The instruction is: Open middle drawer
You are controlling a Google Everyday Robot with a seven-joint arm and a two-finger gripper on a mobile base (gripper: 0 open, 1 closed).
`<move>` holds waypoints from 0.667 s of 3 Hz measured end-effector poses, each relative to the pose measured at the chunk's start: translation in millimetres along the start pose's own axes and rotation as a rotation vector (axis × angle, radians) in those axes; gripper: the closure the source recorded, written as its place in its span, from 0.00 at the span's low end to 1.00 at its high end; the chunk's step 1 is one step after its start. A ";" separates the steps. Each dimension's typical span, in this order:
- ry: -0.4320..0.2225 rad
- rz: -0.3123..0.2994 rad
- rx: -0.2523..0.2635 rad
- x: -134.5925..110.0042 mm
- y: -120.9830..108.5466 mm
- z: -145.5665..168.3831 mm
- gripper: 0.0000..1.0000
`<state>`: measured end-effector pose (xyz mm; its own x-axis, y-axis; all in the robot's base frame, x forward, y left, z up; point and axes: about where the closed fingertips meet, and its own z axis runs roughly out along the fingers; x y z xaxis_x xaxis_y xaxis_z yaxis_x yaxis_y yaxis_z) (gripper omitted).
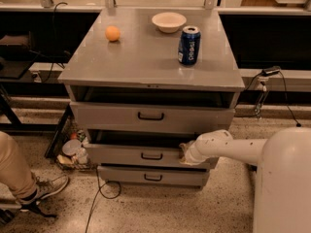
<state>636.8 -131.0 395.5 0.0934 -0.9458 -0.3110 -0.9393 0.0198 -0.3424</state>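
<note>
The middle drawer point(126, 155) is a slim grey front with a small black bar handle point(151, 156) at its centre, between a taller drawer above and a narrower one below. It stands a little out of the cabinet, with a dark gap above it. My gripper point(186, 154) is at the right part of this drawer's front, to the right of the handle, at the end of my white arm point(233, 147), which reaches in from the right.
The grey cabinet top point(141, 57) carries an orange point(112, 33), a white bowl point(168, 21) and a blue soda can point(189, 45). A person's leg and shoe point(29, 188) are at the left. Cables point(99, 193) and clutter point(73, 152) lie on the floor by the cabinet's left side.
</note>
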 end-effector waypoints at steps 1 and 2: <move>0.000 0.000 0.000 -1.6 -1.7 -4.5 1.00; 0.000 0.000 0.000 -1.6 -1.7 -4.5 1.00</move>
<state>636.7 -131.0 400.5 0.0934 -0.9458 -0.3110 -0.9394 0.0198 -0.3423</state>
